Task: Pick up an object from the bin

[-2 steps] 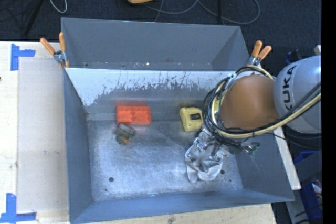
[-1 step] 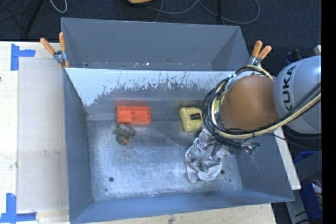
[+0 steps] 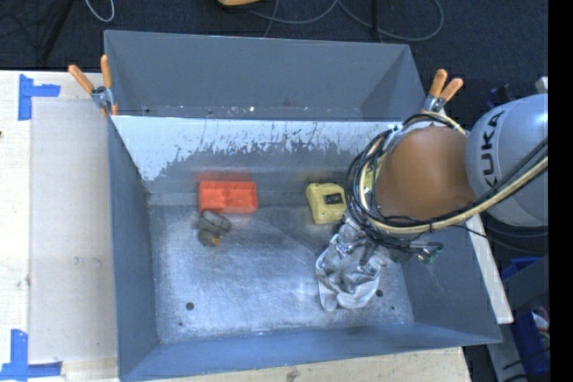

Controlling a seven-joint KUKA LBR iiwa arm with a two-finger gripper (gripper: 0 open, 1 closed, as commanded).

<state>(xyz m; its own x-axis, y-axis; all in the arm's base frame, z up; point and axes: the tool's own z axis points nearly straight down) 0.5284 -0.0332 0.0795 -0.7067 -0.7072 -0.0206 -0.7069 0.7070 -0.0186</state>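
My gripper (image 3: 358, 251) is low at the right side of the bin, under the orange cover, with its metal body right on top of a crumpled white-grey cloth (image 3: 345, 286). The cloth lies bunched on the bin floor near the front right and spreads out below the gripper. A yellow tape measure (image 3: 325, 202) sits just up and left of the gripper, against the back slope. Whether the cloth is between the fingers is hidden.
An orange-red block (image 3: 227, 195) lies left of centre at the foot of the back slope. A small grey-brown lump (image 3: 212, 228) rests just below it. The arm with its cables comes in over the right wall.
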